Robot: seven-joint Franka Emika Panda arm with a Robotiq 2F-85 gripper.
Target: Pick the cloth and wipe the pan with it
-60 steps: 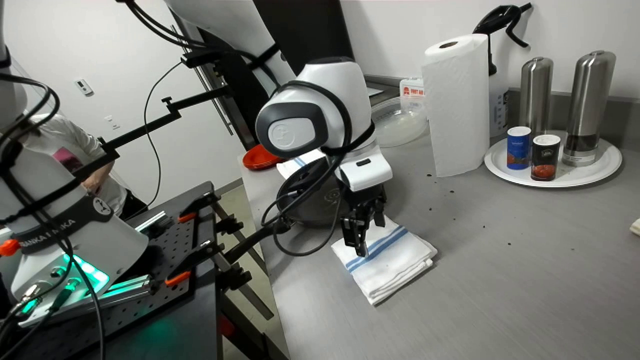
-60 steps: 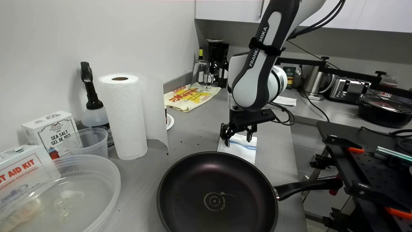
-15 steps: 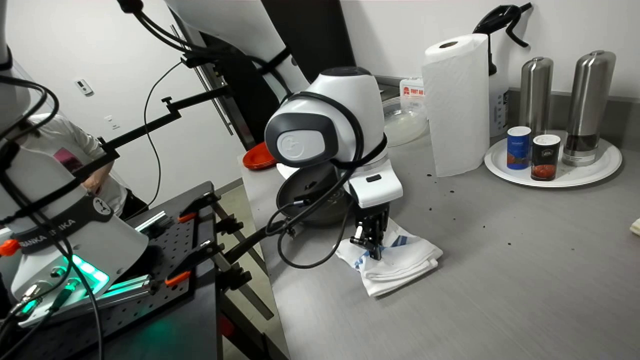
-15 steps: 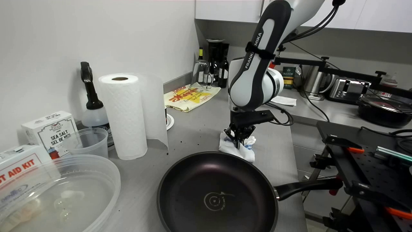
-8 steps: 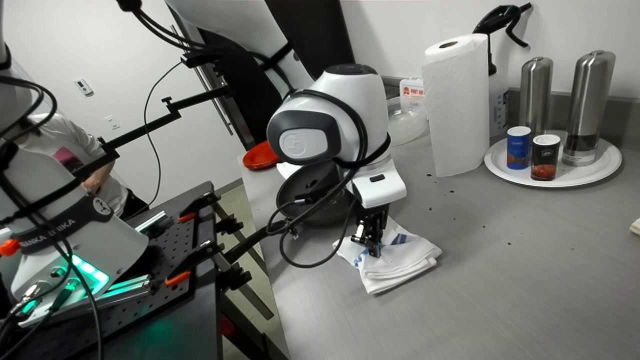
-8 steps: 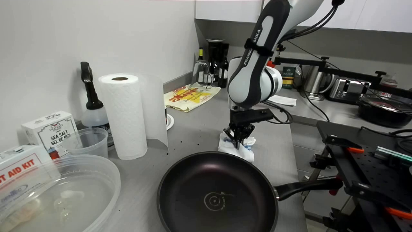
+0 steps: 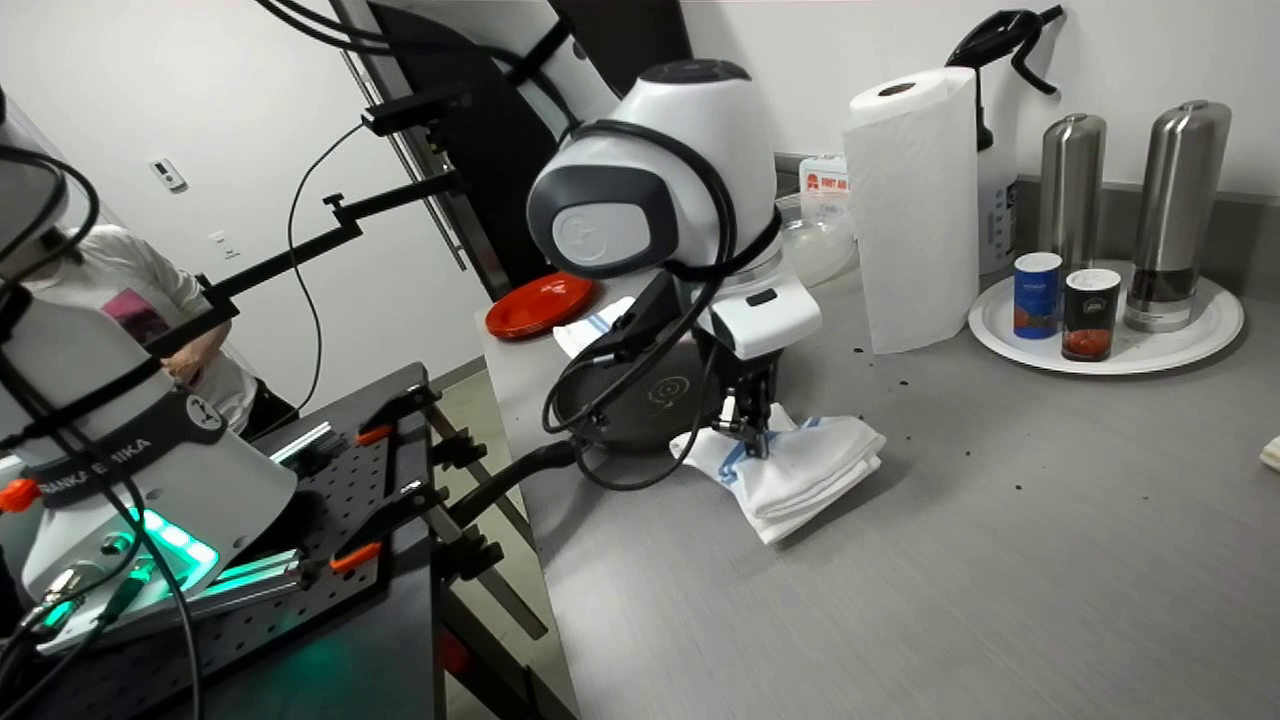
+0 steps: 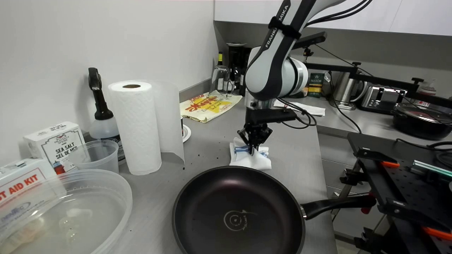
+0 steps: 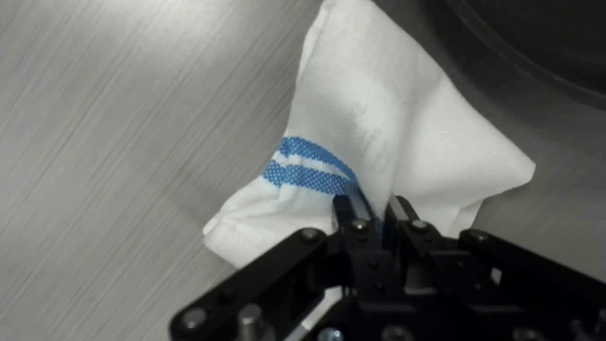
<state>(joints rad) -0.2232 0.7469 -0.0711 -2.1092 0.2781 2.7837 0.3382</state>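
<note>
The white cloth with blue stripes (image 7: pixel 812 468) is bunched up in my gripper (image 7: pixel 757 450), and its folded part seems lifted a little off the counter, with a shadow beneath. In the wrist view the fabric of the cloth (image 9: pixel 360 90) rises as a pinched fold between the fingers (image 9: pixel 344 208), which are shut on it. The black frying pan (image 8: pixel 243 197) lies flat beside the cloth, its inside bare and its handle (image 8: pixel 339 205) reaching past the counter edge. In the wrist view only the rim of the pan (image 9: pixel 544 71) shows at the upper right.
A paper towel roll (image 8: pixel 136 127) and a clear plastic tub (image 8: pixel 81 208) stand along the wall. Shakers and mills sit on a white plate (image 7: pixel 1150 362). A red plate (image 7: pixel 540 305) and another striped cloth (image 7: pixel 590 328) lie behind the pan.
Four seconds ago my gripper stood open over the flat cloth. It came down and shut on it. Since half a second ago it has risen, drawing the cloth up with it.
</note>
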